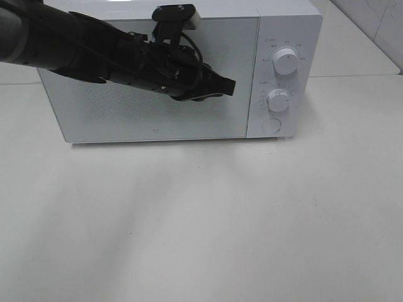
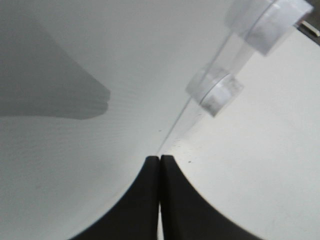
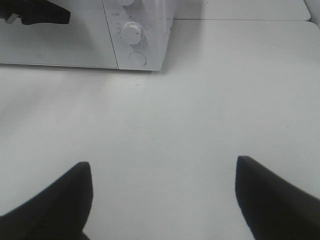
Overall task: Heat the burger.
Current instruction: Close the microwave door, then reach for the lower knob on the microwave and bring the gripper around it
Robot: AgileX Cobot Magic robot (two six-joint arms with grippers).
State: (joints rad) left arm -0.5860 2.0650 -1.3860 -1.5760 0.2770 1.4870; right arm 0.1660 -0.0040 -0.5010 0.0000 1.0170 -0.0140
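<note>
The left gripper (image 1: 231,85) (image 2: 160,160) is clenched, its two black fingers pressed flat together with nothing between them. It hangs in front of the closed door (image 1: 151,113) of a white microwave (image 1: 189,16). The tips point at the seam where the door meets the control panel (image 1: 296,82); whether they touch the door cannot be told. Just past the tips on that panel sit the lower dial (image 1: 278,99) (image 2: 216,92) and, farther off, the upper dial (image 1: 286,61) (image 2: 267,22). A round button (image 1: 271,125) lies below the lower dial. Behind the fingers, the gripper's grey shadow (image 2: 55,95) falls on the door.

The right gripper (image 3: 162,162) is released, its jaws spread wide and empty over the bare white table (image 1: 220,220). The microwave's front corner stands well ahead of it, with the lower dial (image 3: 132,34) and button (image 3: 137,59) facing it, and the left gripper's dark tip (image 3: 37,12) is off to one side.

The burger shows in no view, so its place cannot be told.
</note>
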